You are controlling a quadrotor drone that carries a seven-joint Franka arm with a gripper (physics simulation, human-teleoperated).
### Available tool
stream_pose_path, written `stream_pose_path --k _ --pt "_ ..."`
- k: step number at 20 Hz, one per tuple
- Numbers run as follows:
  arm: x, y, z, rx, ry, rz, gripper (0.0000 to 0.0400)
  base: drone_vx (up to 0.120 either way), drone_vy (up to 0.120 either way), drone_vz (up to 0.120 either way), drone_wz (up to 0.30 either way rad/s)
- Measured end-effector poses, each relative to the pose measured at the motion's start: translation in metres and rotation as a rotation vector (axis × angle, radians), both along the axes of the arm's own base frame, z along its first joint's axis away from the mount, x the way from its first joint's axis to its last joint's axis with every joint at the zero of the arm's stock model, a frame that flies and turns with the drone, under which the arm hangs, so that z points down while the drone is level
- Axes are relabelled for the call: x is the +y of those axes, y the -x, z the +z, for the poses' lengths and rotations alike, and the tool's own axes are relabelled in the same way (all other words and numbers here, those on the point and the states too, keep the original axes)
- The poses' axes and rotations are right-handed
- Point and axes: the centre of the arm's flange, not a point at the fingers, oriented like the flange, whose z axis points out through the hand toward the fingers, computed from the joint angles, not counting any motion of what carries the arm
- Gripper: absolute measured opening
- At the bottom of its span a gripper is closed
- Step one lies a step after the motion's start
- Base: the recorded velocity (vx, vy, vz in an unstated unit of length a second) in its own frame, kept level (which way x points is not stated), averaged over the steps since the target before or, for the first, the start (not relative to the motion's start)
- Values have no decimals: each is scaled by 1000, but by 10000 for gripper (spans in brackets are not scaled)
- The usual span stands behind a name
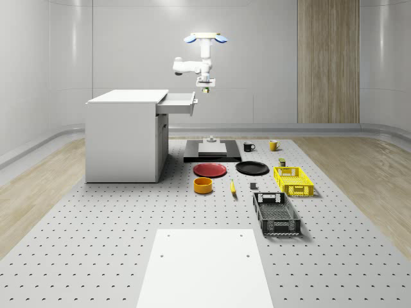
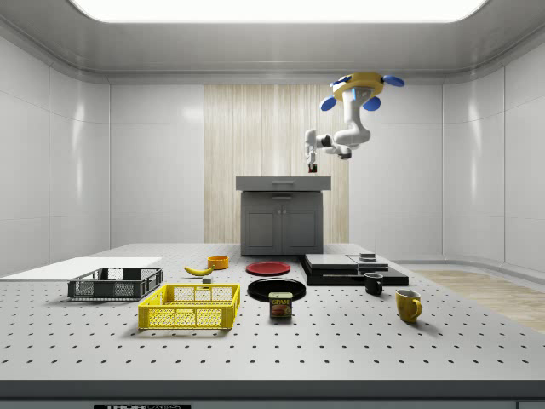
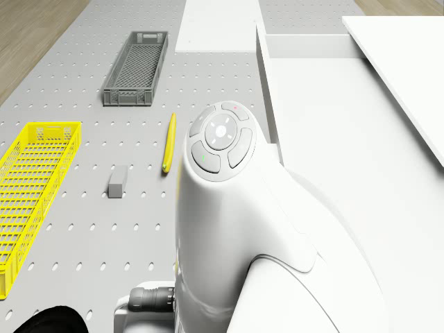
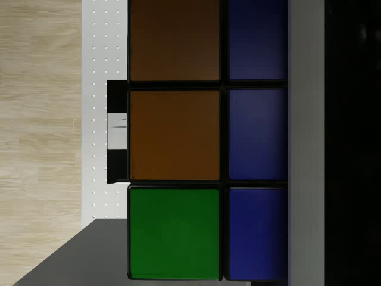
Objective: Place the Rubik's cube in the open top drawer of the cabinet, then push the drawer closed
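The pincer (image 1: 205,90) is hanging from the arm with its two fingers clamped on the Rubik's cube (image 1: 205,92), and it is carrying the cube high in the air, just past the outer front end of the cabinet's open top drawer (image 1: 178,101). The cube is sitting right between the fingers and pressed close under the wrist camera, where its brown, green and blue squares (image 4: 175,134) are showing edge to edge. It is probably being held this high so it can pass over the drawer's front wall before being lowered in. The drawer is lying slightly below the pincer and to one side of it, sticking out from the white cabinet (image 1: 125,135). The drone (image 1: 205,38) is hovering above and to one side of the pincer, with the arm folded beneath it. Far below the pincer, a dark platform (image 1: 212,151) is lying on the perforated table (image 1: 96,256). Well away from the pincer, lower and nearer the whole-scene camera, are sitting a red plate (image 1: 210,169), a black plate (image 1: 252,168), a yellow basket (image 1: 293,181), a grey basket (image 1: 276,213) and a banana (image 1: 232,187). The cube is not yet over the drawer's hollow, so a short sideways carry seems to be needed first.
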Motion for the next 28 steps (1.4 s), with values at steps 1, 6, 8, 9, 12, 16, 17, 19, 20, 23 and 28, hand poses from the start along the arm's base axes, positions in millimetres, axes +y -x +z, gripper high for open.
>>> stream_pose_path --k 1,6,8,9,12,16,17,19,20,23,28 --pt "0 0 0 0 0 0 325 0 -120 0 0" --pt "0 0 0 0 0 0 325 0 -120 0 0" --pt "0 0 0 0 0 0 325 0 -120 0 0" --pt "0 0 0 0 0 0 325 0 -120 0 0" --pt "0 0 0 0 0 0 325 0 -120 0 0" --pt "0 0 0 0 0 0 325 0 -120 0 0" --pt "0 0 0 0 0 0 325 0 -120 0 0" --pt "0 0 0 0 0 0 325 0 -120 0 0" --pt "0 0 0 0 0 0 325 0 -120 0 0" --pt "0 0 0 0 0 0 325 0 -120 0 0" --pt "0 0 0 0 0 0 325 0 -120 0 0"
